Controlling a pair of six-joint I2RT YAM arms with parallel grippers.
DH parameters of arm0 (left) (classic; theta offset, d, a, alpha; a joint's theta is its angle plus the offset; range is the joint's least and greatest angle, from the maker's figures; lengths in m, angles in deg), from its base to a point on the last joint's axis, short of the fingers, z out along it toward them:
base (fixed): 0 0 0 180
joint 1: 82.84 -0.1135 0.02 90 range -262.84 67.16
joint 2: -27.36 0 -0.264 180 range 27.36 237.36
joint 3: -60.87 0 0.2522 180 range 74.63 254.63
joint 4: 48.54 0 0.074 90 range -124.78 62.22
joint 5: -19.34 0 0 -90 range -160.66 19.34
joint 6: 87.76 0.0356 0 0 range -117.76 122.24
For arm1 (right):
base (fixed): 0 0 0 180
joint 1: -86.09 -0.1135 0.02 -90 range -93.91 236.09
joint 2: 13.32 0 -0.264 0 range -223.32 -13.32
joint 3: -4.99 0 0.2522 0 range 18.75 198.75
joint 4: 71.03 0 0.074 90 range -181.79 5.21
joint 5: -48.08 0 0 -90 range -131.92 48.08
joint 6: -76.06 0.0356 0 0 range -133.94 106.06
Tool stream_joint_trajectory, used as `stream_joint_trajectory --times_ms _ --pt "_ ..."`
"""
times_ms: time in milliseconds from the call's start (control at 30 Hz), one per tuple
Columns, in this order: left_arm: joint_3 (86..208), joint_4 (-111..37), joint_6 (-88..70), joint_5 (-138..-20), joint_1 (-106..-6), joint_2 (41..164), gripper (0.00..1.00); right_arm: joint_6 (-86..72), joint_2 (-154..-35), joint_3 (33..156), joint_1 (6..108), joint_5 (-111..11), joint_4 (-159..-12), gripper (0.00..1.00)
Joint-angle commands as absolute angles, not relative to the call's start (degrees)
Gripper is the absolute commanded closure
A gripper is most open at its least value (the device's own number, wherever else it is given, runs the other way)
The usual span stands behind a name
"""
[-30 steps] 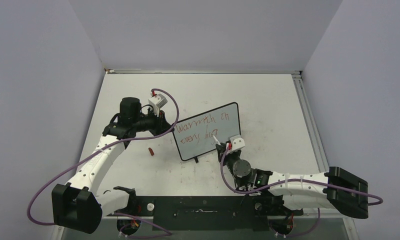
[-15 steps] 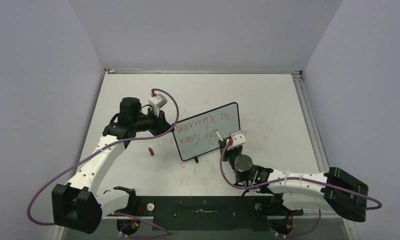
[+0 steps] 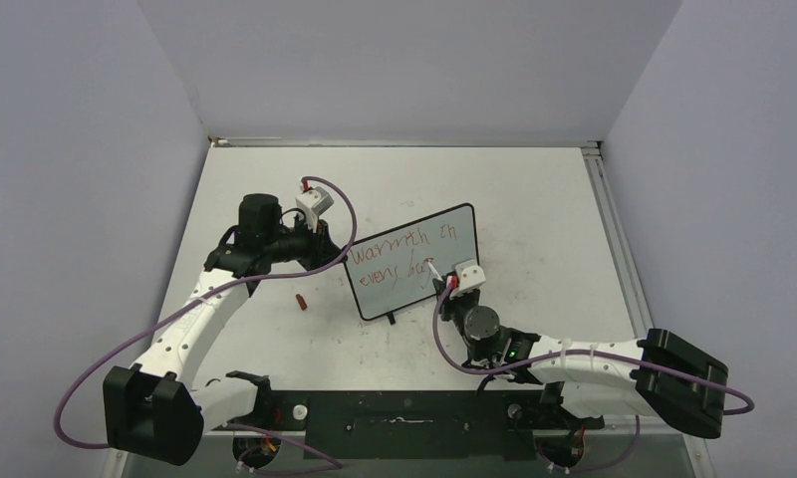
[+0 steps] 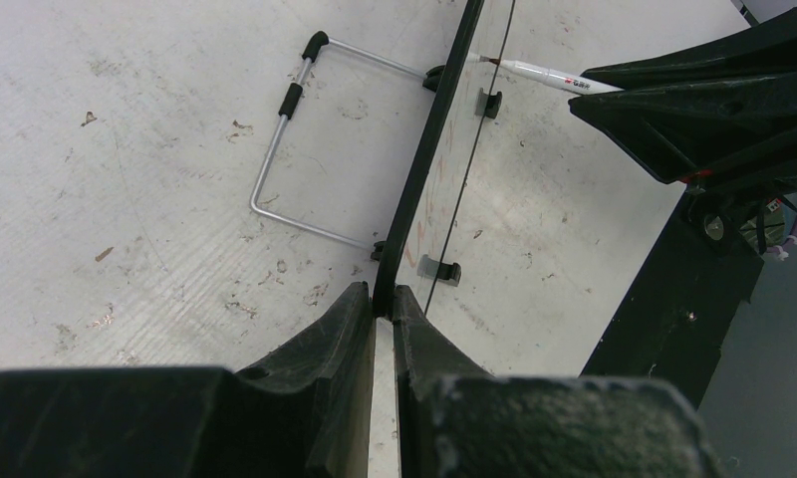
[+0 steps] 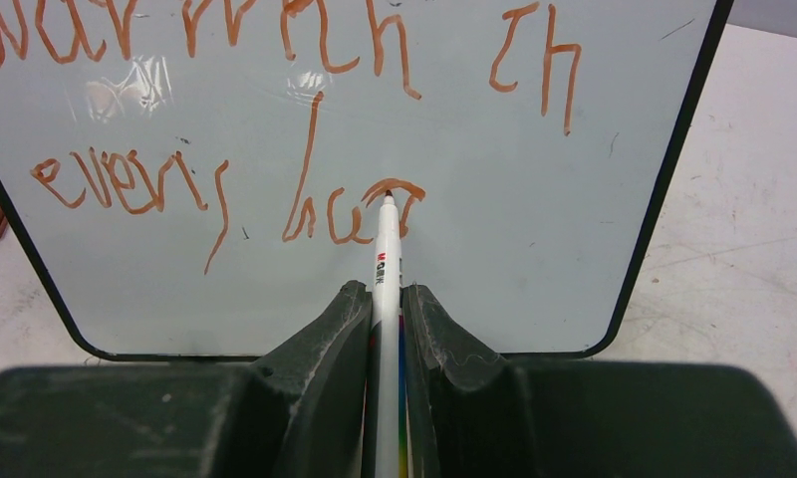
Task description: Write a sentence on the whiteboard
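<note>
We found the whiteboard standing near the middle of the worktop, tilted back on a wire stand behind it, its writing face turned toward the arms. The left tool was clenched on the board's black frame at its left edge, one finger on each side of the rim. The right tool was clenched around a white marker that ran out between its fingers, with the tip touching the board's surface.

The sentence ran in two messy red lines. The upper one read roughly "warmth in". The lower one began "every" and went on into a half-legible last word, and the marker tip rested on that word's final stroke.

A small red piece lay on the worktop just left of the board, apart from its frame and below the left arm.
</note>
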State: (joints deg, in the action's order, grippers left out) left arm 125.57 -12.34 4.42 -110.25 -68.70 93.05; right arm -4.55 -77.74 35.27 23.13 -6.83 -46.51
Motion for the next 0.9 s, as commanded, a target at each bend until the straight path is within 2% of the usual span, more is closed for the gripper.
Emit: stream_joint_trajectory --times_ms 0,867 --pt "125.17 -10.29 5.48 -108.83 -68.88 93.46 1.0 -5.06 -78.51 37.65 23.66 -7.86 -42.49 0.95" --pt "125.17 -10.23 5.42 -108.9 -68.94 93.47 1.0 0.76 -79.59 34.32 22.36 -7.04 -45.45 0.95"
